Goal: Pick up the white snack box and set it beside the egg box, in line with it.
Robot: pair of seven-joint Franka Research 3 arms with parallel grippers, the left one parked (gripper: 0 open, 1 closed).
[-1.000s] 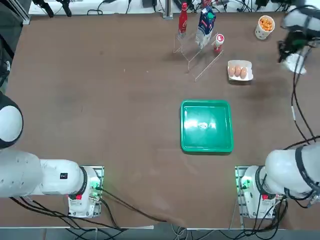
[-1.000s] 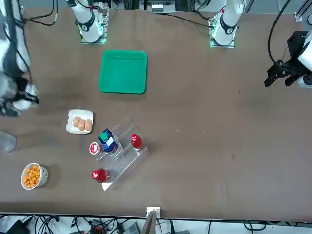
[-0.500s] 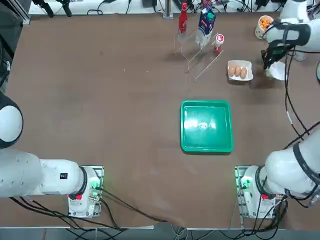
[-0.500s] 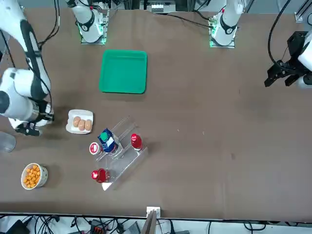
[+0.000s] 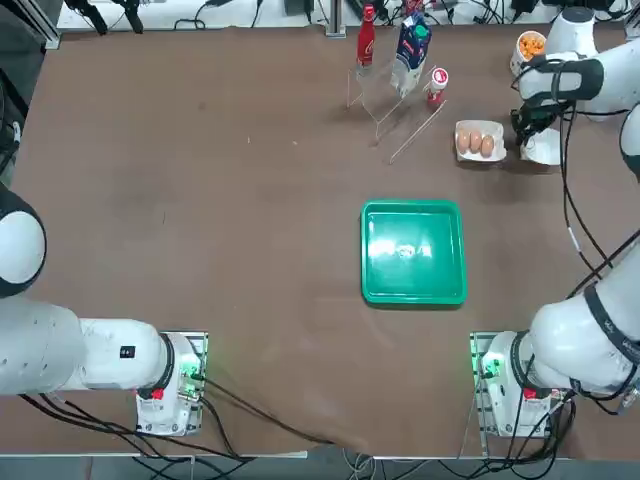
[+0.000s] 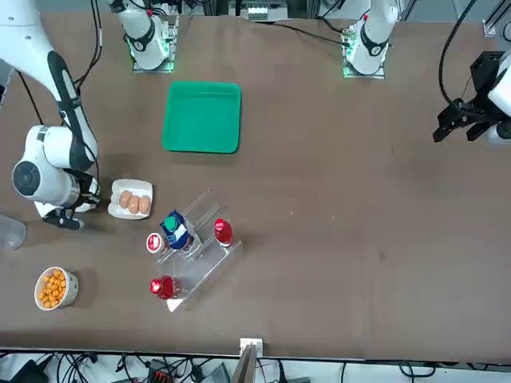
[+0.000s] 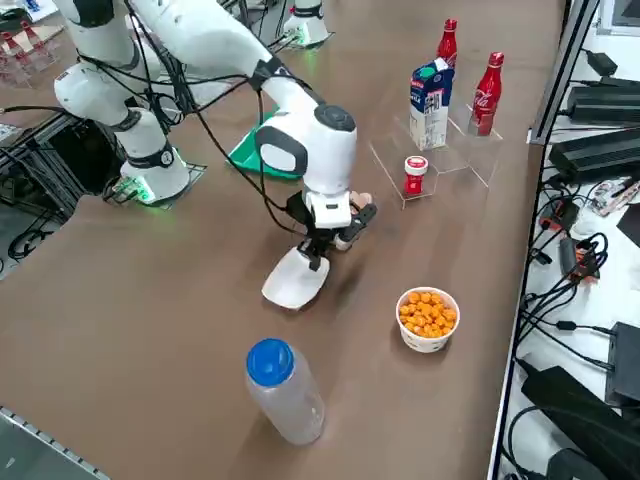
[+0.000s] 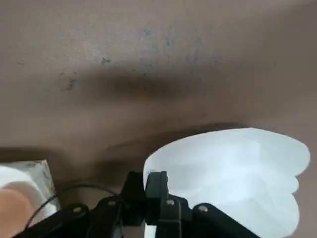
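Right gripper (image 7: 318, 250) pinches one edge of the white snack box (image 7: 293, 280), fingers closed on it. Box hangs tilted, low over the table (image 7: 150, 330), just at 3 o'clock of the egg box (image 5: 480, 142) in top view. Snack cup (image 5: 529, 50) at 12; bare table at 6.

white snack box (image 7: 295, 278) beside egg box (image 5: 480, 142)

Top cam looks straight down, arm bases at its lower edge; front cam faces them from across the table (image 6: 335, 239). Side cam looks down obliquely from robot's right; wrist cam sits close. All show egg box (image 5: 480, 141).
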